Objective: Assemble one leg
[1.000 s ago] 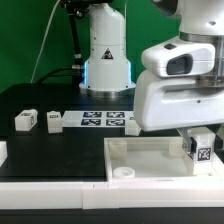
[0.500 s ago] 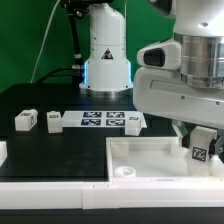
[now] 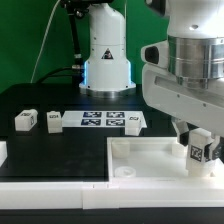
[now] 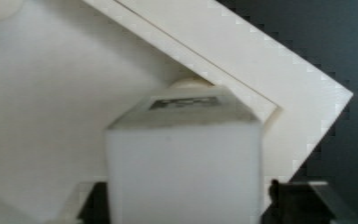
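Black table [image 3: 40, 100] across the whole scene, bare and open over its near left part in the exterior view. Big white rimmed tabletop piece [image 3: 150, 158] lying flat at the front, toward the exterior view's right, raised rim running along its far and left edges; a small round boss [image 3: 125, 172] near its front left corner. Bulky white arm housing [image 3: 180, 85] hanging low over the right half of that piece, leaving little free room there. Marker board [image 3: 105, 120] flat on the table behind the tabletop piece, well clear of it. Two loose white posts [image 3: 26, 120] and [image 3: 54, 121] side by side on the table left of the marker board, apart from each other; another small white block [image 3: 133, 123] at the board's right end.

Gripper [image 3: 199, 150] down at the near right corner region of the tabletop piece, fingers [image 4: 306, 203] closed on either side of the leg [image 3: 199, 150] and gripping it. Leg upright, white, stubby, with a black-and-white tag facing the exterior camera. In the wrist view, leg [image 4: 185, 160] pointing into the inner corner of the rim [image 4: 247, 75], its tip close to that corner; contact with the surface not clear.
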Robot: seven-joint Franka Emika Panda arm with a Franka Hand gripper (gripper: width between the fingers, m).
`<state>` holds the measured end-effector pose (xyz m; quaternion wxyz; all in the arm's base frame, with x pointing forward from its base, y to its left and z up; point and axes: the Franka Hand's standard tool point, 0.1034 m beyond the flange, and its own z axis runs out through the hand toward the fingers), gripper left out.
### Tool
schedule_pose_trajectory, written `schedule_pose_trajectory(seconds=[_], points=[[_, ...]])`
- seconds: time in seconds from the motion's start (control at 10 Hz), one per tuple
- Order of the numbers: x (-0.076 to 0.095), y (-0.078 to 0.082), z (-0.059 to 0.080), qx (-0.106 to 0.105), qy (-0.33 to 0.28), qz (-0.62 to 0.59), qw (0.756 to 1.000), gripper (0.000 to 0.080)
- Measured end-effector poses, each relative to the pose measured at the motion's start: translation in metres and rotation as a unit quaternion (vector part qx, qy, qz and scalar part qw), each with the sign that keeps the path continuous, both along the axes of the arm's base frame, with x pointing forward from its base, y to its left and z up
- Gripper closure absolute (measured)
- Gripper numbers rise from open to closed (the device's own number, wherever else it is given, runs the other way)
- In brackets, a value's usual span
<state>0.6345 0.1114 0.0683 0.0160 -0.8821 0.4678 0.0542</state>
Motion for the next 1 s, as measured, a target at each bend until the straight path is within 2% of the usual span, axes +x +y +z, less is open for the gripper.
schedule_pose_trajectory(seconds=[0.1, 0.2, 0.3, 0.5, 0.6, 0.8, 1.0], points=[[0.000, 0.000, 0.000, 0.002, -0.002, 0.024, 1.000, 0.0295], [0.001, 0.001, 0.001, 0.005, -0.011, 0.055, 0.998, 0.0295], [0.001, 0.004, 0.002, 0.008, -0.021, 0.092, 0.996, 0.0181], [-0.002, 0.010, 0.005, 0.017, -0.034, 0.223, 0.974, 0.0159], [-0.002, 0.011, 0.006, 0.021, -0.043, 0.291, 0.956, 0.0151], [-0.001, 0.011, 0.005, 0.028, -0.058, 0.427, 0.902, 0.0151], [-0.001, 0.013, 0.003, 0.026, -0.072, 0.547, 0.834, 0.0151]])
